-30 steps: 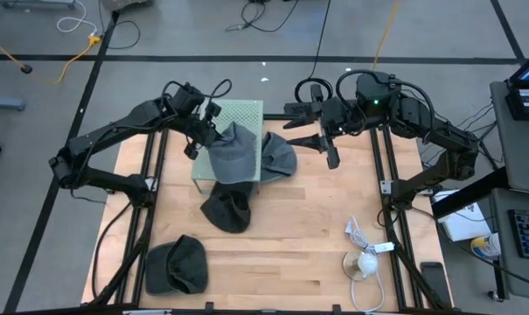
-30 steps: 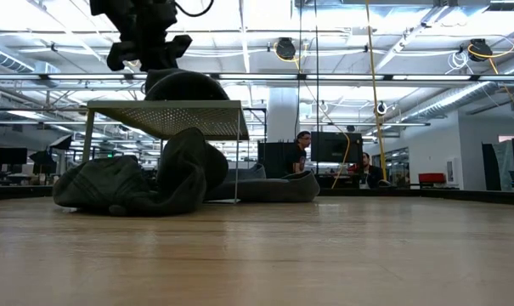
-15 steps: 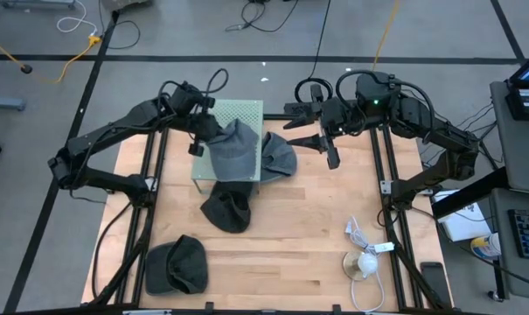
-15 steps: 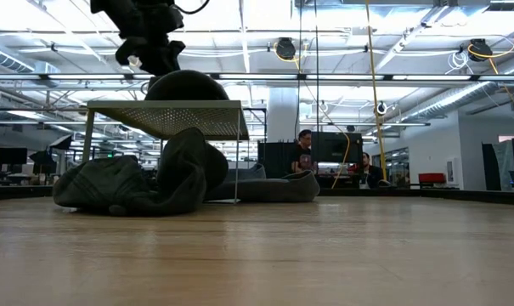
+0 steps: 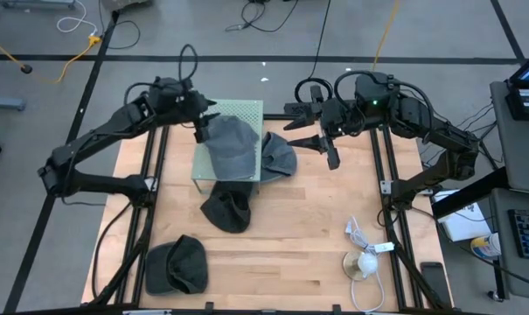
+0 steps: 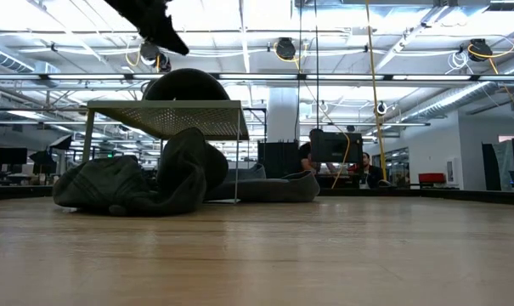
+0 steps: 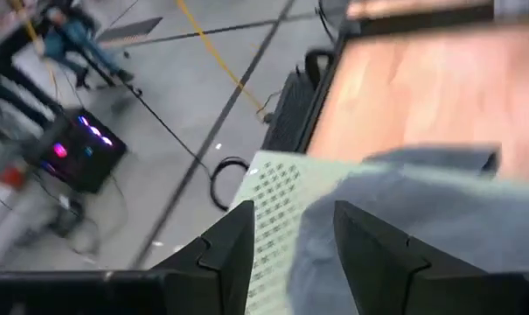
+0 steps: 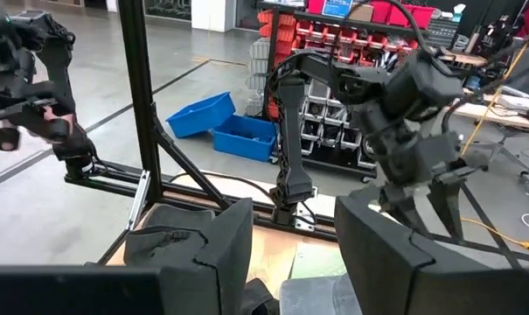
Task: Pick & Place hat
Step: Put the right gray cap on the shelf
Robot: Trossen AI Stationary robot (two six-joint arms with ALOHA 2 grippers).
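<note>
Wooden table (image 5: 316,254) fills the centre of the high view. Nearest, at seven o'clock, one spare hat (image 5: 178,265) lies flat; another (image 5: 226,211) sits crumpled near centre. Beyond, the grey hat (image 5: 229,147) rests on the perforated rack (image 5: 247,112), close to its near edge, long axis near-to-far; which way it faces I cannot tell. Left gripper (image 5: 200,122) hovers at its eleven o'clock, fingers spread and empty, apparently released. Right gripper (image 5: 312,128) waits, open, at one o'clock.

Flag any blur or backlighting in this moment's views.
Left wrist view: motion blur smears the grey hat and perforated stand. Low view: bright ceiling lights silhouette the left end effector and the hat on the stand. High view: evenly lit and sharp.
</note>
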